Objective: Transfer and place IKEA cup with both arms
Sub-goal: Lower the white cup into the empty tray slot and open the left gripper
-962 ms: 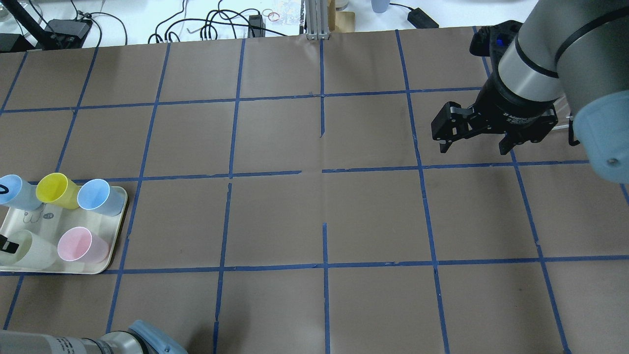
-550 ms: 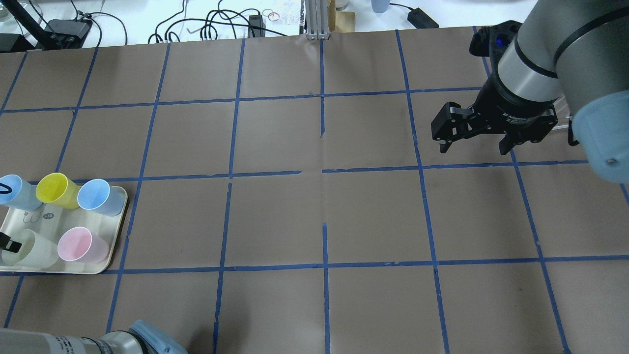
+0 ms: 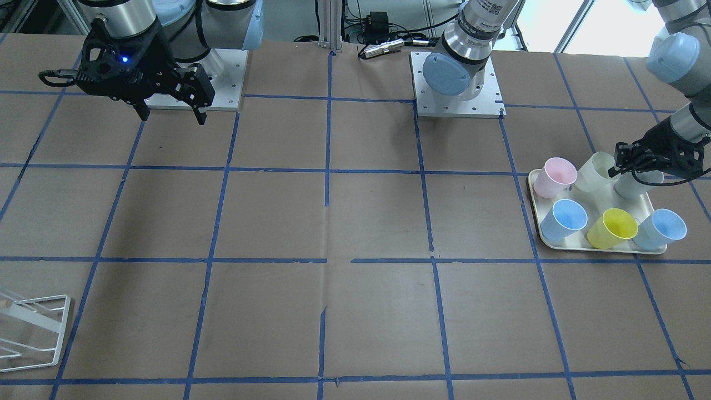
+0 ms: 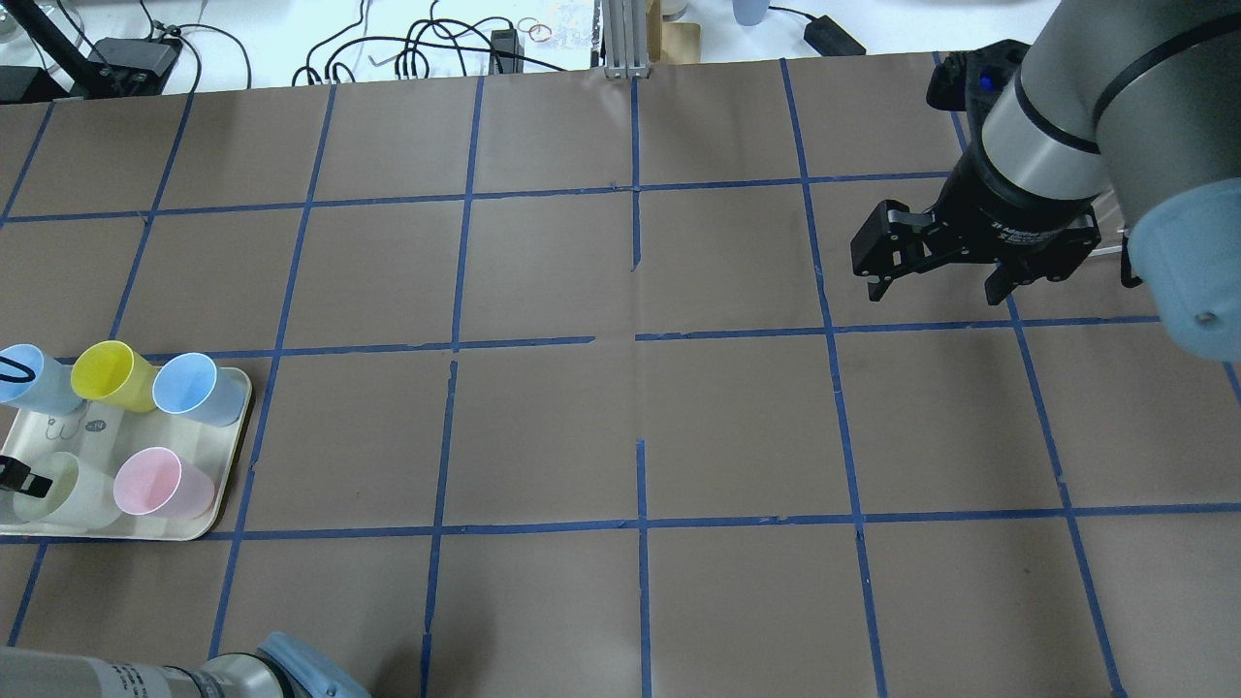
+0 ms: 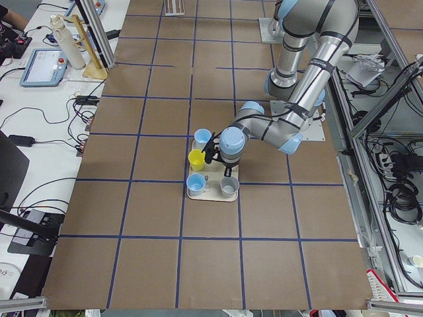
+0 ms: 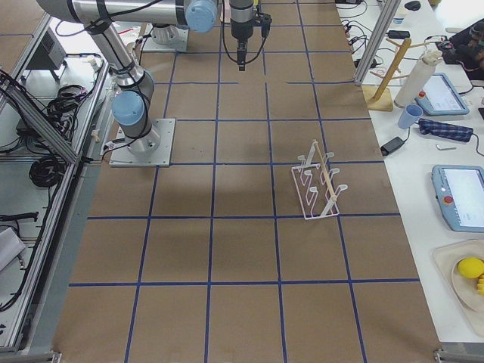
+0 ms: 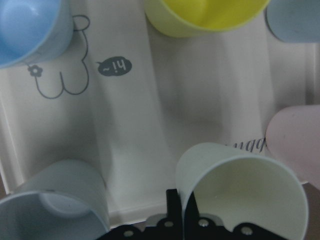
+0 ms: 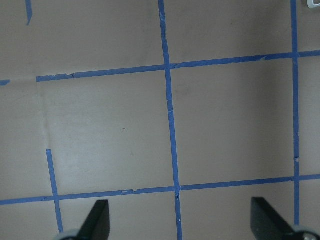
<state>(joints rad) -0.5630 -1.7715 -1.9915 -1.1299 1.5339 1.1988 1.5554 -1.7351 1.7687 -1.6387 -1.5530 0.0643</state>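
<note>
The IKEA cup (image 4: 76,492) is tilted on the tray (image 4: 107,431), between the pink cup (image 4: 160,482) and the grey cup (image 3: 633,186). The left tool (image 7: 183,212) is clamped on its rim, 1 finger inside and 1 outside. The right tool (image 4: 936,291) hangs well away from the tray over the tabletop (image 4: 620,436), fingers spread apart.

IKEA cup (image 4: 79,494) less tilted — left tool (image 4: 25,482) w/ it.
</note>
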